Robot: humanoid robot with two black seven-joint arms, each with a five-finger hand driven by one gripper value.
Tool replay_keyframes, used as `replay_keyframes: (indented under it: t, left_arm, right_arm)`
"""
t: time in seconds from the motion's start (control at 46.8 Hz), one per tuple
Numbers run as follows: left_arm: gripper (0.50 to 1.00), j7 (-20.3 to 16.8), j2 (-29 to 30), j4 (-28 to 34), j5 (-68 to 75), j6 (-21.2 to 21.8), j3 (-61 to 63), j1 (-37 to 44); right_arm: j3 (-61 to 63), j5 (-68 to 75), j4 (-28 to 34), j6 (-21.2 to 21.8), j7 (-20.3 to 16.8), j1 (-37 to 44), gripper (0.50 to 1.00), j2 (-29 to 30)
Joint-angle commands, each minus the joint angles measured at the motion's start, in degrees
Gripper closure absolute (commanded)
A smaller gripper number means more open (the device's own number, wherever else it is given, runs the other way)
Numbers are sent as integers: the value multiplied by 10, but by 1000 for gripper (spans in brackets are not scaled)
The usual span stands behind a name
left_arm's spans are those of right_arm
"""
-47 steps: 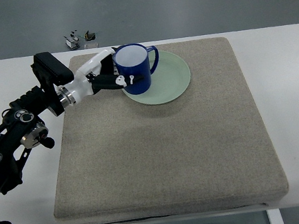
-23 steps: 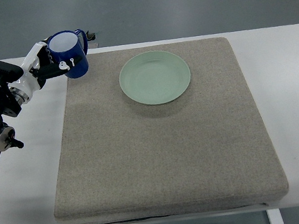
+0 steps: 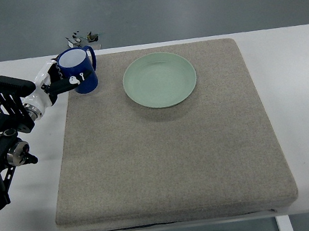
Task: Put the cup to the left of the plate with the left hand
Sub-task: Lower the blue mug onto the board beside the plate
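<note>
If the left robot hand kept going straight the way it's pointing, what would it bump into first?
The left robot hand points right, across the top of the grey mat, gripping the blue cup. The green plate comes first, if the cup travels low enough; height is unclear.

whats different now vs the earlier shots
The left hand, gripping the blue cup throughout, carried it off the green plate to the left, past the mat's edge, then back slightly right and down toward the mat's top left corner. The plate and mat stayed put.
</note>
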Motion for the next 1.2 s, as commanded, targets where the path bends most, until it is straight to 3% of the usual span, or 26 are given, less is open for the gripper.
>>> replay_keyframes:
  t: [0.0, 0.128, 0.192, 0.363, 0.492, 0.641, 0.941, 1.176]
  left_arm:
    - [1000, 0, -2, 5, 1, 5, 3, 0]
    - [941, -1, -2, 11, 3, 32, 21, 0]
    - [851, -2, -1, 11, 4, 34, 32, 0]
    - [697, -13, -2, 11, 1, 35, 34, 1]
    - [544, -13, -2, 11, 1, 35, 35, 1]
    - [504, -13, -2, 11, 0, 35, 35, 5]
    - [501, -13, -1, 2, -3, 36, 40, 10]
    - [501, -13, 13, -13, -48, 67, 40, 10]
  right_arm:
    - [0, 0, 0, 0, 0, 0, 566, 0]
    - [0, 0, 0, 0, 0, 0, 566, 0]
    - [0, 0, 0, 0, 0, 0, 566, 0]
    - [0, 0, 0, 0, 0, 0, 566, 0]
    - [0, 0, 0, 0, 0, 0, 566, 0]
    - [0, 0, 0, 0, 0, 0, 566, 0]
    - [0, 0, 0, 0, 0, 0, 566, 0]
    - [0, 0, 0, 0, 0, 0, 566, 0]
